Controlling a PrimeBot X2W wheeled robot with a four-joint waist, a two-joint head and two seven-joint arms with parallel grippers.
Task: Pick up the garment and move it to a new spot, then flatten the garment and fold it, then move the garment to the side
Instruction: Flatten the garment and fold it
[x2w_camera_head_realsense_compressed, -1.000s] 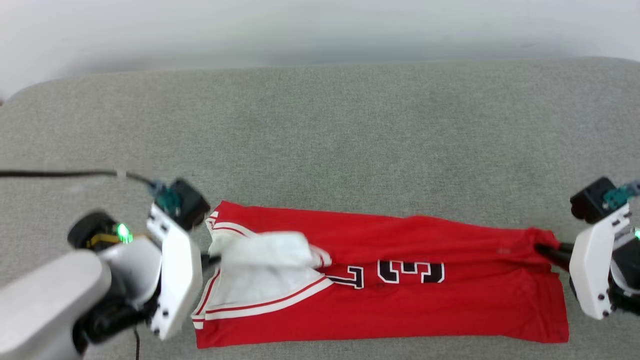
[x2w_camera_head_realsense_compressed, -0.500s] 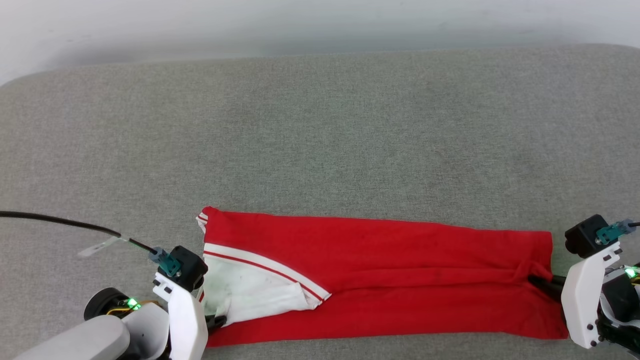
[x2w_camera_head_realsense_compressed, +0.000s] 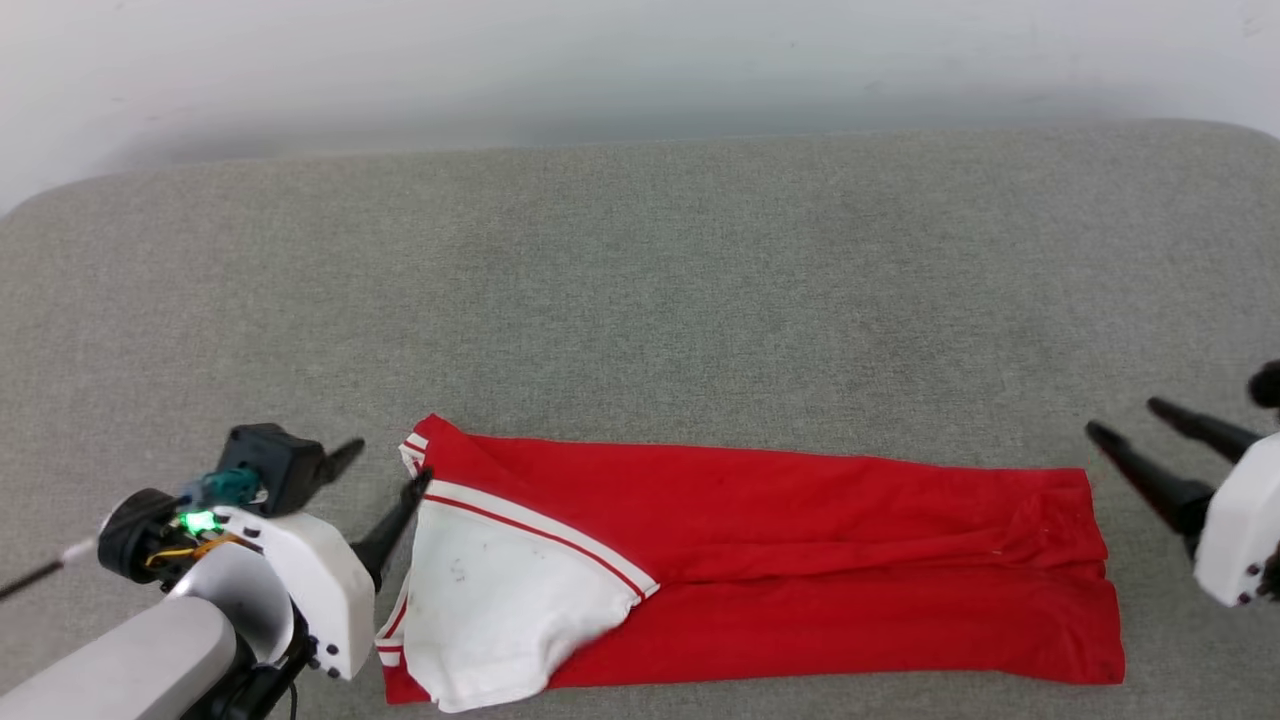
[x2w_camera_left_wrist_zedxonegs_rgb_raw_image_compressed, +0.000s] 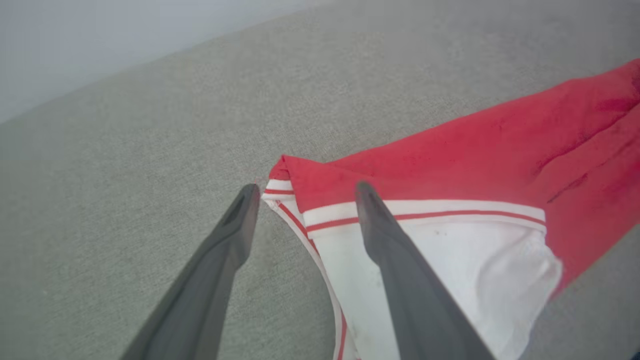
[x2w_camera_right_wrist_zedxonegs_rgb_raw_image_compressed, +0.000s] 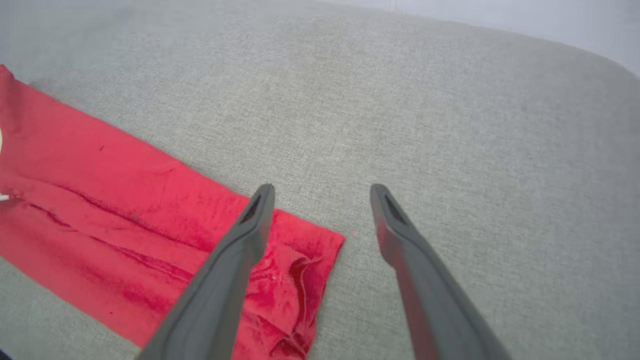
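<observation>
The left tool (x2w_camera_head_realsense_compressed: 390, 463) stands wide open and holds nothing. Its fingers point at the left end of the garment (x2w_camera_head_realsense_compressed: 800, 540), and one finger lies over the striped trim there, though I cannot tell whether it touches. The right tool (x2w_camera_head_realsense_compressed: 1125, 417) is also spread wide and empty, just beside the garment's far right corner. The garment, a red jersey, lies folded into a long band on the near part of the grey worktop (x2w_camera_head_realsense_compressed: 640, 280), with its white inside turned up at the near left end.
</observation>
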